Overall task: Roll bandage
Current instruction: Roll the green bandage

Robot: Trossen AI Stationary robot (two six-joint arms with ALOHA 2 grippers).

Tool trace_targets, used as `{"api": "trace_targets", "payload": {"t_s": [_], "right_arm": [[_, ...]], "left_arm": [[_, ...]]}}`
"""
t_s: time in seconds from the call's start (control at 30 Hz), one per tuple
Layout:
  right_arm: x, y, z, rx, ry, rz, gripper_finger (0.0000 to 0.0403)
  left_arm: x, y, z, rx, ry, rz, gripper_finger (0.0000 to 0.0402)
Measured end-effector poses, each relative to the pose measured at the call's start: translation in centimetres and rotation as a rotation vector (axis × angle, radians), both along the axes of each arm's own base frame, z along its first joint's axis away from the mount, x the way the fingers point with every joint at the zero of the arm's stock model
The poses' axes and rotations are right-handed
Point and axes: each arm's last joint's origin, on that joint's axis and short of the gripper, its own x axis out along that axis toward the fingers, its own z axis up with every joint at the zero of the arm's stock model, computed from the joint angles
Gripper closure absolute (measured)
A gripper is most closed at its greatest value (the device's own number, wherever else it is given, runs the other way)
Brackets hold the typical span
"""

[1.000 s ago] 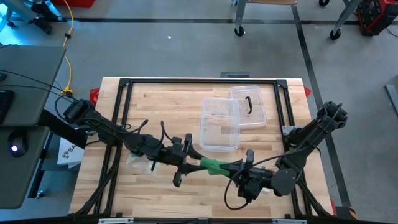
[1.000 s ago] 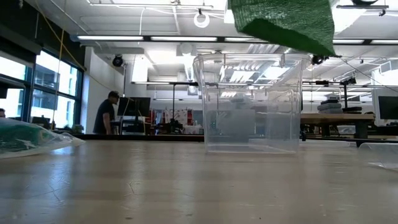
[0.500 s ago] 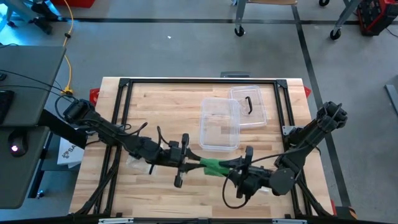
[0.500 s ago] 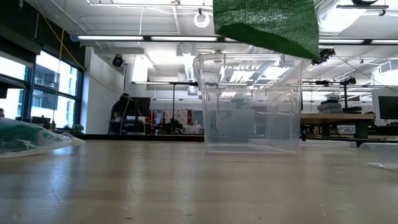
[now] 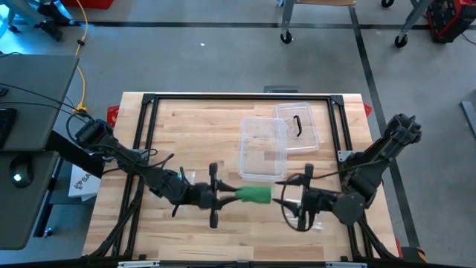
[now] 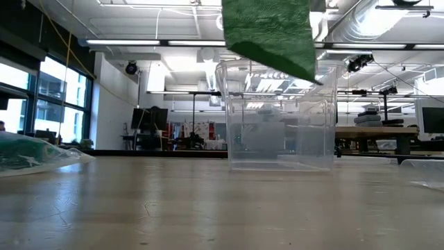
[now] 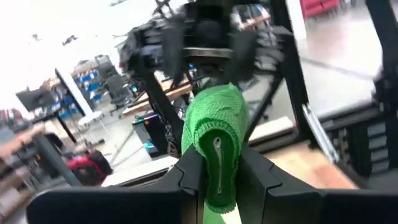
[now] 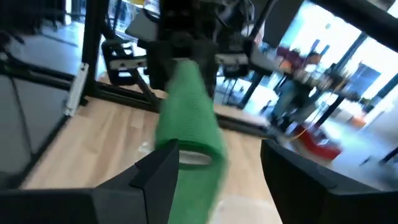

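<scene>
- A rolled green bandage (image 5: 254, 195) of coarse woven fabric hangs above the near middle of the pale wooden plank table (image 5: 186, 126), held clear of the boards, just on the near side of the clear box.
- The left gripper (image 5: 223, 196), at the end of a dark jointed arm reaching in from the table's left edge, is clenched on the roll's left end; in the left wrist view its two dark fingers (image 7: 186, 177) press either side of the crinkled green cloth (image 7: 214, 140).
- The right gripper (image 5: 288, 199) sits just right of the roll on a dark arm that comes in from the right edge; in the right wrist view its two black angular fingers (image 8: 158, 168) stand spread apart, released, with the cylinder's end (image 8: 186, 124) between them and its paler core ring showing.
- From the table-level camera the bandage (image 6: 267, 31) appears as a rough, nubbly green slab hanging at the top of the picture in front of the container.
- A clear rectangular plastic container (image 5: 262, 149) with rounded corners stands open on the wood just beyond the roll; seen level (image 6: 277, 114), its walls are glossy and see-through.
- Its clear flat lid (image 5: 297, 126), fitted with a small black handle, lies beside it on the far right, overlapping its corner.
- A crumpled transparent plastic wrapper (image 5: 165, 192) with green print lies on the near left of the table under the left arm, and shows as a crinkled bag (image 6: 31, 153) at the low view's left edge.
- A black metal frame (image 5: 238, 97) borders the tabletop.
</scene>
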Motion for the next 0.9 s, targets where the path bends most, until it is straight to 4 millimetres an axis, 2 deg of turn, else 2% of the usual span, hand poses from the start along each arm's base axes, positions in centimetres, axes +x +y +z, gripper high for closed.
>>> {"api": "trace_targets", "payload": {"t_s": [0.23, 0.53, 0.73, 0.9], "right_arm": [[-0.4, -0.5, 0.0, 0.211, 0.005, 0.002, 0.0185], [-0.4, -0.5, -0.2, 0.308, 0.012, -0.005, 0.0185], [0.4, -0.4, -1.0, 0.298, 0.03, -0.023, 0.0185], [1.3, -0.1, -1.8, 0.192, 0.054, -0.02, 0.0185]], "left_arm": [[-0.3, -0.5, -0.6, 0.185, 0.066, -0.006, 0.0351], [-0.1, -0.7, 1.0, 0.268, 0.096, 0.067, 0.0351], [-0.2, -0.9, 1.6, 0.287, 0.082, 0.062, 0.0351], [-0.2, -1.0, 2.1, 0.254, 0.063, 0.059, 0.0351]]}}
